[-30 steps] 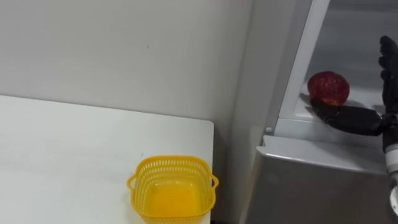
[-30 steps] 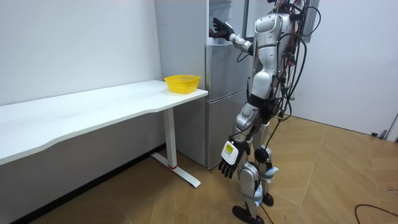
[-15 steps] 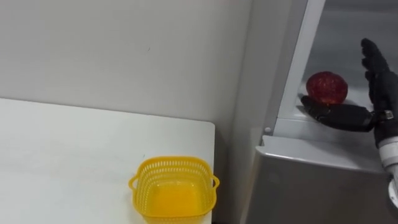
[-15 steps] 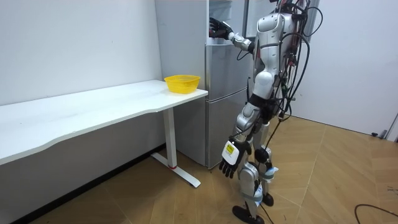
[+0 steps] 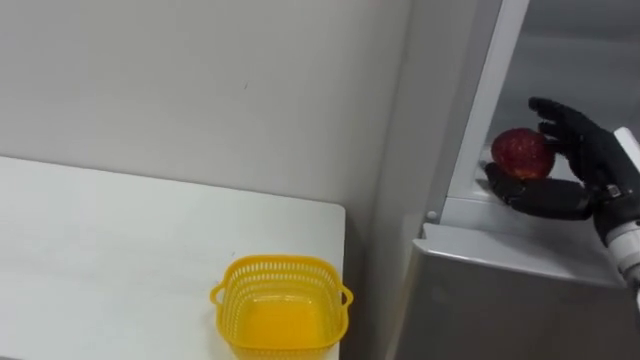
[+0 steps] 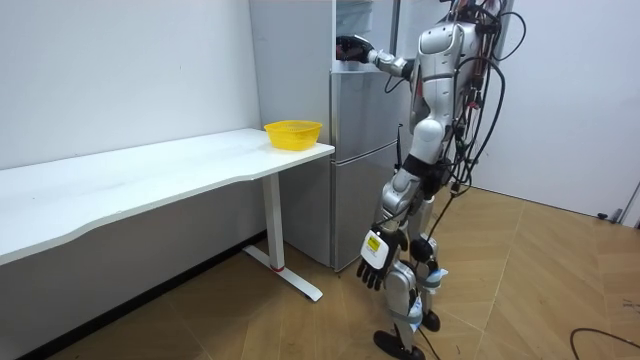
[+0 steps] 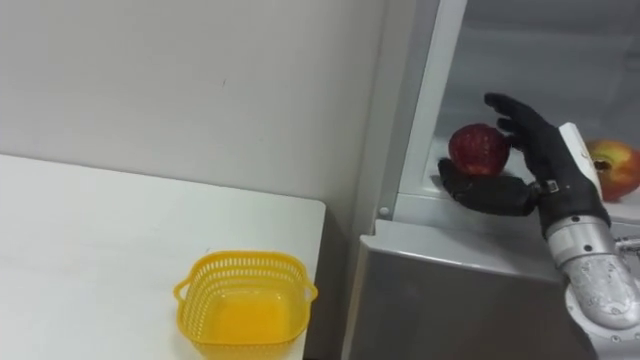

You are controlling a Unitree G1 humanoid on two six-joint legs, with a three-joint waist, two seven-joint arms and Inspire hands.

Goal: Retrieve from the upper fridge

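A red apple [image 5: 520,153] sits on the shelf [image 5: 470,205] of the open upper fridge compartment. My right hand [image 5: 590,165] reaches in from the right. Its slightly curled fingers are raised beside the apple, and its thumb [image 5: 535,195] lies on the shelf just below the fruit. The hand is open, cupped beside the apple without gripping it. In the room view I stand in front of the fridge [image 6: 365,150] with my right arm raised into it. My left hand [image 6: 372,268] hangs open by my thigh.
A second, red-and-yellow fruit [image 7: 615,167] lies further right on the same shelf. A yellow plastic basket [image 5: 280,310] stands empty at the near right corner of the white table [image 5: 100,250], left of the fridge. The fridge's lower door is closed.
My right hand has moved left and deeper into the fridge, bringing its fingers closer to the apple. The apple has stayed in place.
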